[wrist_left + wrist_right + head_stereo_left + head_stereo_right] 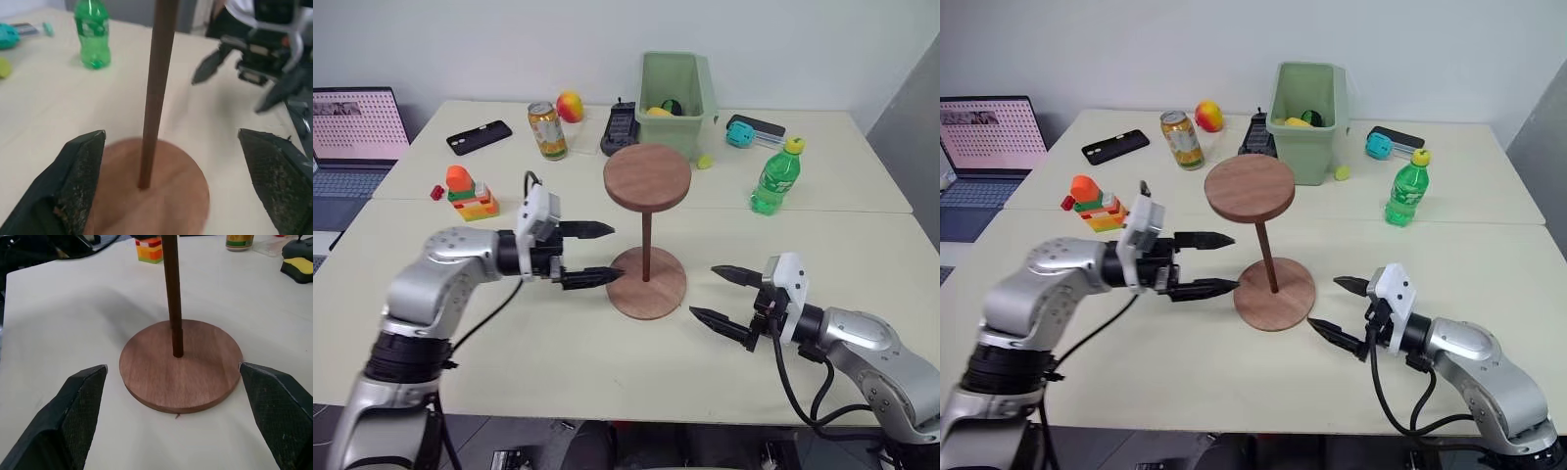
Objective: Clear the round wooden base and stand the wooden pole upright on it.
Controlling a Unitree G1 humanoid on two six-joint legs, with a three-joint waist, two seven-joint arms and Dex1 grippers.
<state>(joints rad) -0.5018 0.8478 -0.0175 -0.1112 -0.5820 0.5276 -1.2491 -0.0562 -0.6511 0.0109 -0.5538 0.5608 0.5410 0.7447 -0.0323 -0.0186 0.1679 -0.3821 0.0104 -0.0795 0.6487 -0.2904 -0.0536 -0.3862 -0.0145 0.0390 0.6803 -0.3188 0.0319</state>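
Round wooden base (646, 282) lies flat on the surface (558, 362), near front-centre, nothing else on it; wooden pole (646, 245) stands upright w/ its lower end in the base's centre hole, fixed disc on top, pole looks roughly vertical, slight lean in the right eye view but can't say if real; wrist views show pole foot seated at the hole, no gap visible.

Left tool (597, 255) just beside the base on its left side, fingers wide apart, one above the other, tips pointing at the pole but apart from it; holds nothing. Right tool (724, 294) near the base on its right side, also spread wide, tips short of the base rim, holds nothing; neither touching pole or base as far as visible.

Progress, judged: base cleared, pole stood on it, both tools off = task looks essentially done; left is only to back arms away w/o knocking the pole, since it's tall, thin, top-heavy w/ that disc and prob tips easily.

Around, well apart: toy block stack (470, 194) left; can (547, 130), black phone (479, 137), fruit (570, 105) at back; green bin (677, 90) behind the pole; green bottle (776, 178) right; laptop (354, 137) far left.
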